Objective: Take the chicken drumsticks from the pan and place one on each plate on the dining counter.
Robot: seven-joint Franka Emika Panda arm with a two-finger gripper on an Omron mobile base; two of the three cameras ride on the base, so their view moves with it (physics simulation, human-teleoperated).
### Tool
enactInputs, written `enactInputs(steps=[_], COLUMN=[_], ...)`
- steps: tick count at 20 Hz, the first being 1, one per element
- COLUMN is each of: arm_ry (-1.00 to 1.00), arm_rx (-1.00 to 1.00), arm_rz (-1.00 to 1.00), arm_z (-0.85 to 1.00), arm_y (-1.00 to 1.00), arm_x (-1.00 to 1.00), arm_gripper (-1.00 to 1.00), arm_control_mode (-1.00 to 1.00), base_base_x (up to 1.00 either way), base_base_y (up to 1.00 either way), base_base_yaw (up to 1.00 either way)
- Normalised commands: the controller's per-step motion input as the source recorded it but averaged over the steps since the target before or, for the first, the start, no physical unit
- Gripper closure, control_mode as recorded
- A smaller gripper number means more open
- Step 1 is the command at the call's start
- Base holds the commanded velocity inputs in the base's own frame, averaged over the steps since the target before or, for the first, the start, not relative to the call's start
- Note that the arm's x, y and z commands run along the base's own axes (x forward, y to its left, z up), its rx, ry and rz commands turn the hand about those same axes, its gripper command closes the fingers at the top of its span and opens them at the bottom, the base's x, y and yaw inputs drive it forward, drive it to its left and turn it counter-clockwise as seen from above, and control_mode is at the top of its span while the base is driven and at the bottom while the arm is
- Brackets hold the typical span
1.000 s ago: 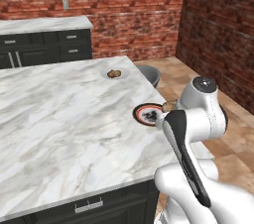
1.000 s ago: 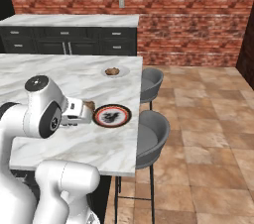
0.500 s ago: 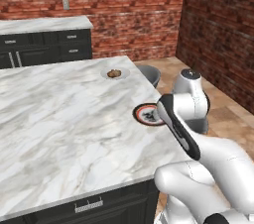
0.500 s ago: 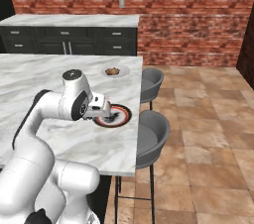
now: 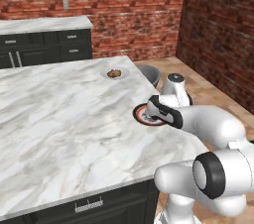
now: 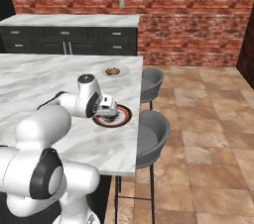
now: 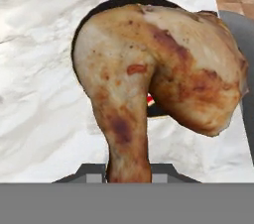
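On the dining counter (image 5: pixel 59 119), a pale plate (image 5: pixel 115 74) near the far right corner carried one chicken drumstick (image 5: pixel 114 73), too small there to tell which way it pointed. Nearer the right edge lay the red-rimmed plate (image 5: pixel 143 117), partly hidden by the robot's wrist, with the gripper (image 5: pixel 155 111) low over it. From the right base camera, the same pale plate (image 6: pixel 115 72) sat well beyond the red-rimmed plate (image 6: pixel 119 118), and two grey stools (image 6: pixel 151 134) stood along the counter's edge. The hand camera showed a second drumstick (image 7: pixel 149 79) clamped at its thin bone end between the jaws, whose dark tips barely cleared the bottom of that view. Its long axis ran away from the gripper, the narrow shank nearest the fingers and the broad meaty end bulging outward and to the right. Behind it, the dark rim of the plate (image 7: pixel 106 5) curved over white marble.
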Motion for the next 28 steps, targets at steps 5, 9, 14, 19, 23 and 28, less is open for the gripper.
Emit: enactInputs(steps=[5,9,14,19,23,28], arm_ry=[-0.04,-0.07,-0.01,0.0,0.0,0.0], arm_rx=[0.0,0.0,0.0,0.0,0.0,0.0], arm_rz=[0.0,0.0,0.0,0.0,0.0,0.0], arm_z=[-0.36,-0.24,-0.31,-0.19,-0.1,-0.13], arm_y=[0.01,0.01,0.0,-0.01,-0.03,-0.06], arm_x=[0.6,0.33,0.26,0.18,0.26,0.19], arm_gripper=[1.0,1.0,1.0,1.0,1.0,1.0], arm_control_mode=[-1.0,-1.0,-1.0,-1.0,-1.0,-1.0], base_base_x=[0.0,0.0,0.0,0.0,0.0,0.0], base_base_y=[0.0,0.0,0.0,0.0,0.0,0.0], base_base_yaw=[0.0,0.0,0.0,0.0,0.0,0.0])
